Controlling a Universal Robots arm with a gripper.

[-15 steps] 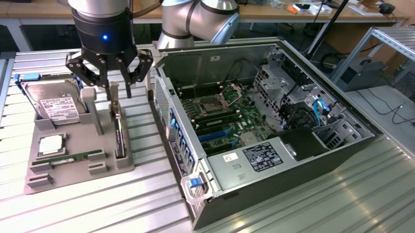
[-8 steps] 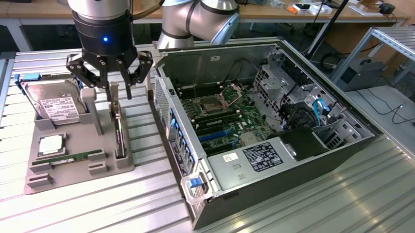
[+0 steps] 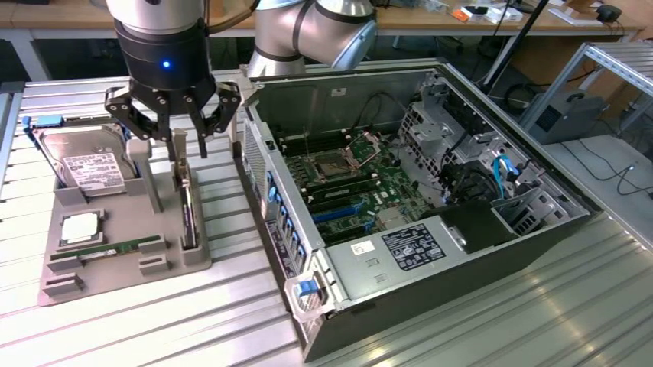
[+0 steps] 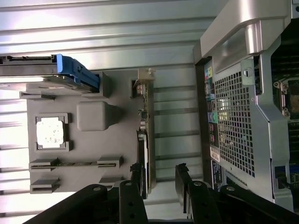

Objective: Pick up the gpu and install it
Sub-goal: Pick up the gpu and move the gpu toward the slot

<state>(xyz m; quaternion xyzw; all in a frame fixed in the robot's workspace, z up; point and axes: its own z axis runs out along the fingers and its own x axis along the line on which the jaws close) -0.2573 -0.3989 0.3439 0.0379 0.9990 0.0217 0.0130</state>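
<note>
Your hand [image 3: 176, 136] hangs wide open and empty just above the gpu [image 3: 186, 210], which stands on edge in its holder [image 3: 112, 269] beside the case [image 3: 459, 294]. You've gripped nothing yet, so pick-up and installation both remain.

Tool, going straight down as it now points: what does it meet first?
Likely the gpu, standing on edge in the gray holder right under the open tool; depth is unclear.

Hard drive [image 3: 90, 164] standing in grey holder [image 3: 122, 277], processor chip [image 3: 79, 228], memory stick [image 3: 115, 248]; slatted table [image 3: 183, 321]
</note>
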